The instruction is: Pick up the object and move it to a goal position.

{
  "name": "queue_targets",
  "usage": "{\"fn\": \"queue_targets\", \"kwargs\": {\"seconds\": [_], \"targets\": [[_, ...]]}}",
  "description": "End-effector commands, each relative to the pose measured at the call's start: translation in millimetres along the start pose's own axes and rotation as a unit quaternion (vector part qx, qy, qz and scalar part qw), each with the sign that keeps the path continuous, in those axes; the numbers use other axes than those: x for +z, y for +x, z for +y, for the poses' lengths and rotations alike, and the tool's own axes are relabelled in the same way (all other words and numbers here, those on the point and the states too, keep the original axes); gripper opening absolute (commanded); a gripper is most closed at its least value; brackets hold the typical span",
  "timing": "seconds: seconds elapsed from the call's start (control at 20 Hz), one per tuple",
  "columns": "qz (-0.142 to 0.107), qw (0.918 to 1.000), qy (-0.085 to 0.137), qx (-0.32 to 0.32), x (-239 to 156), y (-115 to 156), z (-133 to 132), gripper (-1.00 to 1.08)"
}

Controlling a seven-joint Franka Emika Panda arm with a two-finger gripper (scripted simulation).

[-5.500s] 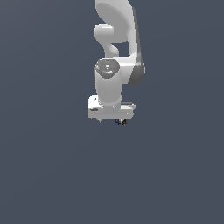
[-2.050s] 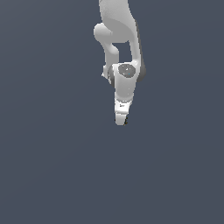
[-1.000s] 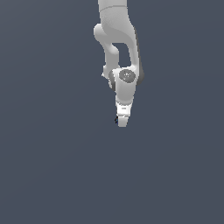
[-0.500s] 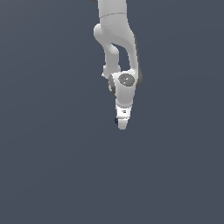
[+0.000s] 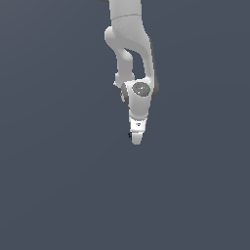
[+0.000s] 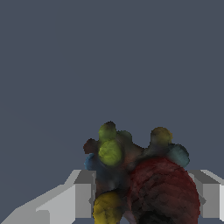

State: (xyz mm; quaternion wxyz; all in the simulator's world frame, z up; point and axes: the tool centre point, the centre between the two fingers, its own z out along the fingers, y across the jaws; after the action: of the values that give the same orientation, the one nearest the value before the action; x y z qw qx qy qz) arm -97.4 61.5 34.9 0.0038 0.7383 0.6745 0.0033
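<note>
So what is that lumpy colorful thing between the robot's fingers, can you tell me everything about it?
The object is a bumpy cluster of rounded blobs on a dark body: a large dark red ball, several yellow-green ones and a few bluish ones. Its surface looks mottled and rough. In the wrist view it sits between the two pale grey fingers, which stand close at either side of it. In the exterior view only a tiny dark speck shows beside the gripper, against a plain grey background.

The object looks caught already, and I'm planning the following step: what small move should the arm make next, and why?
Probably keep the claw shut and begin carrying toward the goal. In the wrist view the lumpy dark object, with its red, yellow and bluish bumps, sits between both grey fingers. No goal marker shows in either view, so I cannot tell the direction.
</note>
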Motion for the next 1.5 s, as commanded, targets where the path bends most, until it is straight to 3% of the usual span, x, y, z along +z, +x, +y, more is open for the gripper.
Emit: {"fn": "queue_targets", "kwargs": {"seconds": [0.0, 0.6, 1.45], "targets": [[0.000, 1.0000, 0.000, 0.000, -1.0, 0.1, 0.4, -1.00], [0.001, 1.0000, 0.001, -0.001, -50.4, -0.9, 16.1, -1.00], [0.003, 1.0000, 0.004, -0.002, -207.6, -4.0, 68.6, -1.00]]}}
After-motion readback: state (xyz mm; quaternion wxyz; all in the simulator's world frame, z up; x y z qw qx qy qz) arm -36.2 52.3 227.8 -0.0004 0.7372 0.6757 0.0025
